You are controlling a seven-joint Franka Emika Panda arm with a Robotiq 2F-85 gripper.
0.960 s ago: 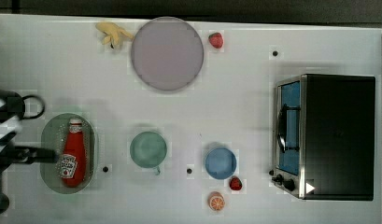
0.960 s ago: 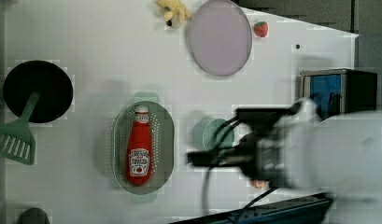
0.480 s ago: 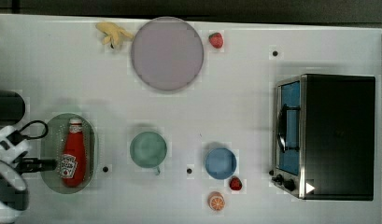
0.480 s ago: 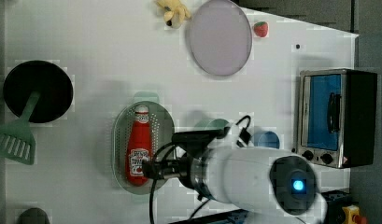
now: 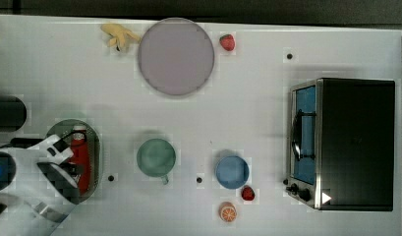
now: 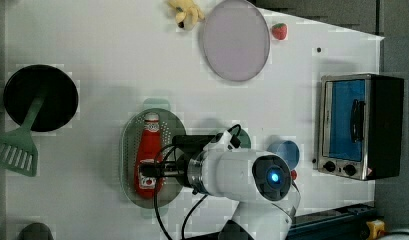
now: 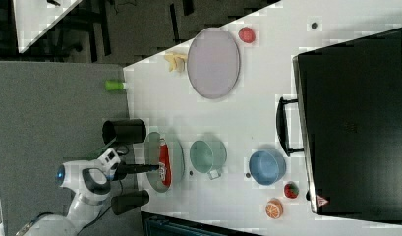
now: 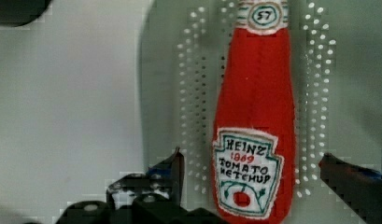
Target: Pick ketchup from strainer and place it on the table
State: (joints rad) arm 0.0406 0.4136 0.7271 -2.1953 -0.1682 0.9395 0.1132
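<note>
Since 1 s ago the arm has swung in from beside the strainer (image 6: 151,157) until its wrist hangs directly over it, and the pincer (image 8: 251,175) now straddles the label end of the ketchup (image 8: 255,126). Its fingers (image 8: 172,170) stand wide, 1 on each side of the bottle and not yet touching it. Ketchup lies flat along the perforated bottom, white cap pointing away from the arm. Approach looks finished; what remains, I judge, is a short descent and a squeeze, then a lift onto the bare table (image 5: 247,118) near the green mug (image 5: 156,157).
</note>
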